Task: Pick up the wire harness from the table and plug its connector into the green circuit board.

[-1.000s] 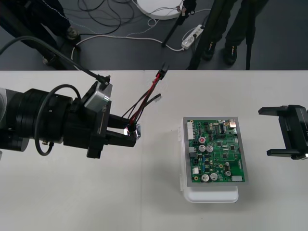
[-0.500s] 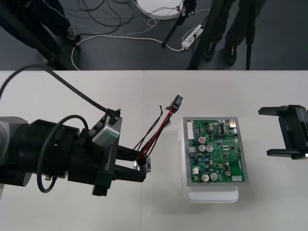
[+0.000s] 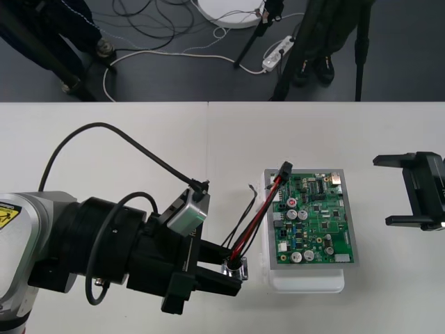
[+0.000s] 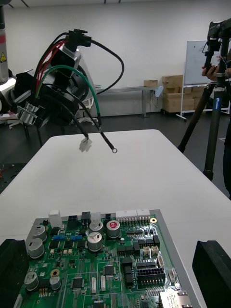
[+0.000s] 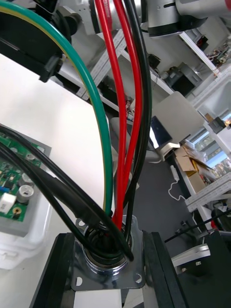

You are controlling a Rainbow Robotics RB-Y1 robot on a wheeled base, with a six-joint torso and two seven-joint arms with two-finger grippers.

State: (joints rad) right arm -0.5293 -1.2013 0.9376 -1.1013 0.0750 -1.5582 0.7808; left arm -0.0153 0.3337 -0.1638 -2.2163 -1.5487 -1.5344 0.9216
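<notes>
My left gripper (image 3: 235,277) is shut on the wire harness's round metal socket (image 3: 234,270), held just left of the white base's front corner. Between my left fingers (image 5: 57,276) the flanged socket (image 5: 108,260) shows with red, black and green wires (image 5: 118,144) rising from it. The wires (image 3: 259,216) run up and right to the black plug (image 3: 284,170), which hangs over the far left edge of the green circuit board (image 3: 313,217). From the right wrist, the board (image 4: 106,269) lies near, with the harness (image 4: 53,72) held high beyond it. My right gripper (image 3: 403,191) waits open at the right.
The board sits on a white base (image 3: 306,282) right of the table's middle. Two loose wire ends (image 4: 98,144), one with a white tag and one with a ring terminal, dangle above the table. Cables and tripod legs lie on the dark floor beyond the far edge.
My left arm has carried the harness right and toward the front, from the table's middle left to the board's left edge. The plug now hangs over the board. The right arm has not moved.
</notes>
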